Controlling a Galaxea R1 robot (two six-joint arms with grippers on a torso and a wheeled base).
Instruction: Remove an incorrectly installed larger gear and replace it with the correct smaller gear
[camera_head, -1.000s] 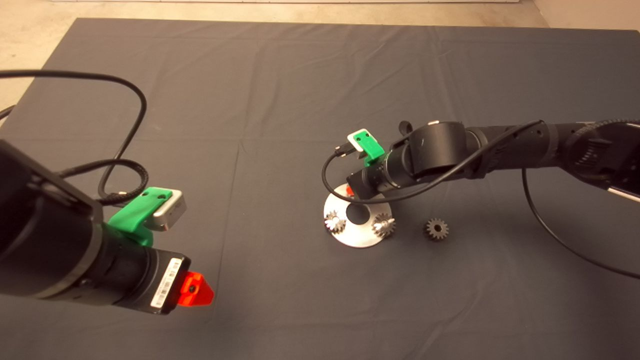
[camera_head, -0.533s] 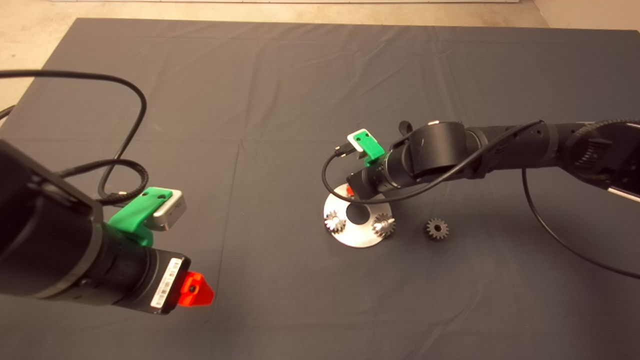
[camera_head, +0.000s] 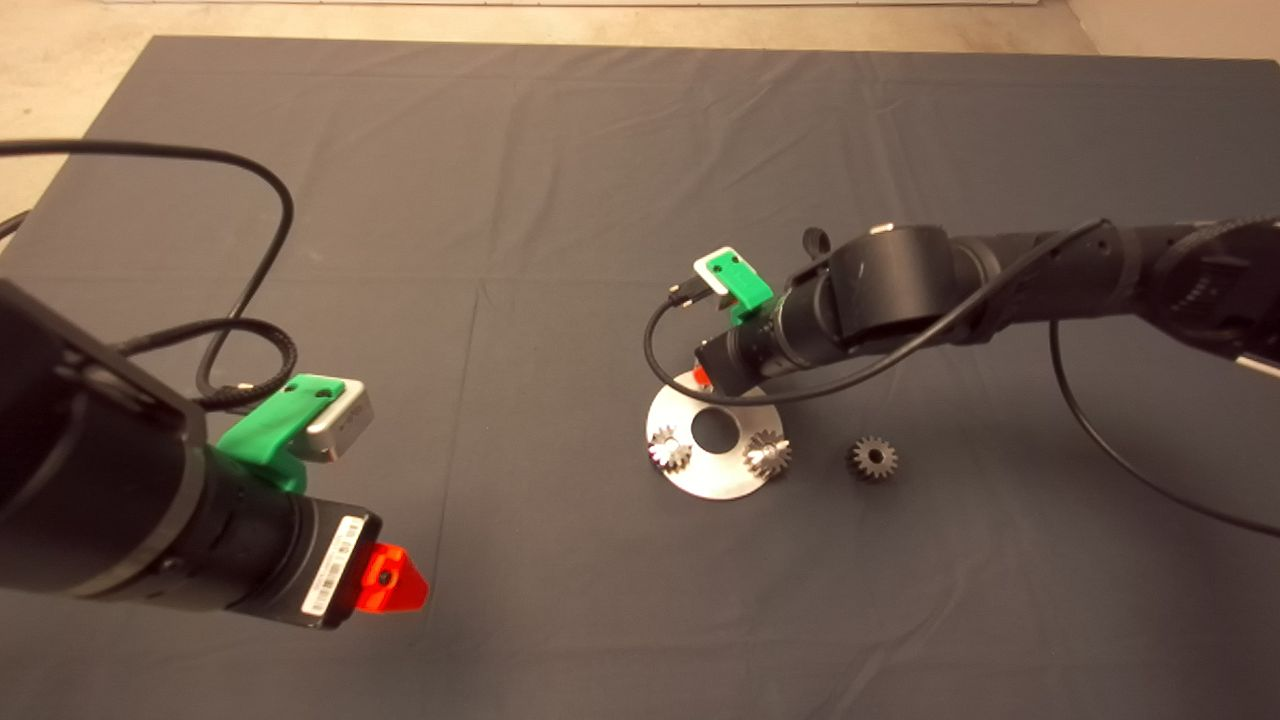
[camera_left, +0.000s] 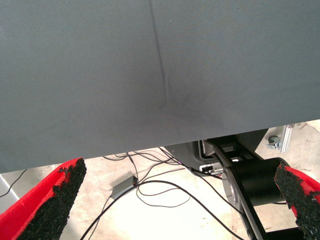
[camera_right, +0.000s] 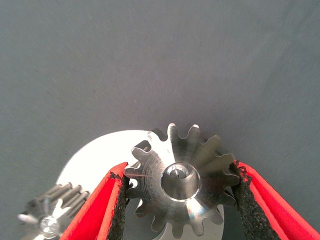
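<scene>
Larger gear (camera_right: 183, 178) pinched in right claw (camera_right: 181, 192) over plate (camera_right: 100, 155) (left claw (camera_left: 175, 200) spread, parked); needs lifting clear, then smaller gear (camera_head: 873, 458) fetched.

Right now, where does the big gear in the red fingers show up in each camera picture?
Right wrist view: the larger gear sits pinched between the two red fingers, over the silver plate.
Head view: the gear itself is hidden under the right gripper, at the plate's far rim.
Left wrist view: not in it.
Shared landmark: the silver plate, seen in the head and right wrist views.
</scene>
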